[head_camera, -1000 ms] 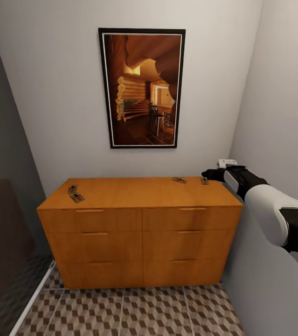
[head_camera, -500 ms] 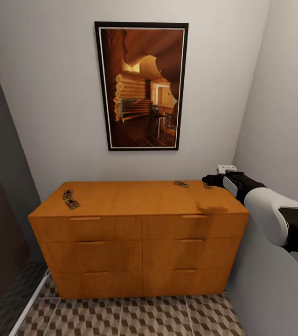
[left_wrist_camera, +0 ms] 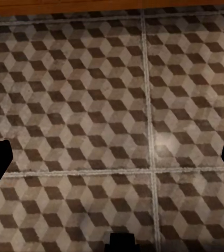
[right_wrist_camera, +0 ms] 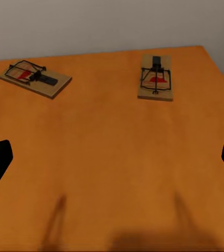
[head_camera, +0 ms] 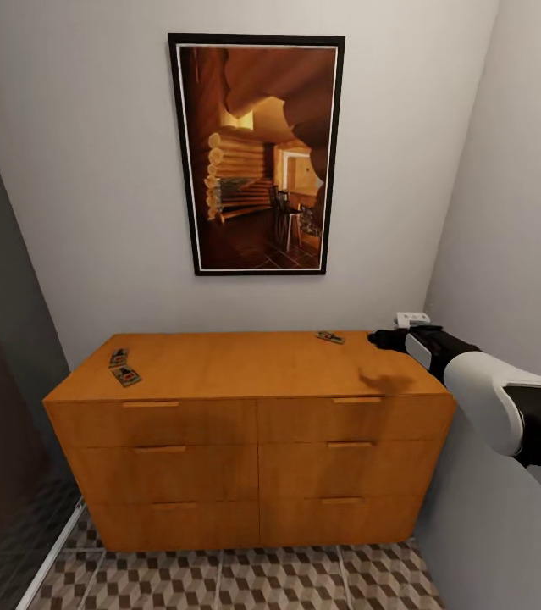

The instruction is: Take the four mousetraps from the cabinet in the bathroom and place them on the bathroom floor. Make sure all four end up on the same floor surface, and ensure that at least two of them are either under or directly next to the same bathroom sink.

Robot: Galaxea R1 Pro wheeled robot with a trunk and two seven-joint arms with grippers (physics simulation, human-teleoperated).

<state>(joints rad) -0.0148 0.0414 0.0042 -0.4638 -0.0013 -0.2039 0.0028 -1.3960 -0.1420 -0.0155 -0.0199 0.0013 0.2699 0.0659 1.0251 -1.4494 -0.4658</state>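
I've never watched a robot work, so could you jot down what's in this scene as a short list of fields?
Place: a narrow tiled room
Cabinet: wooden chest, six drawers, all shut
Mousetraps on its top: two near the left end, two near the right end; the right wrist view shows two there
Right gripper: open, hovering above the cabinet top, holding nothing
Left gripper: open, pointing at the floor
Wall: framed picture above the cabinet
Traps on the floor: none seen
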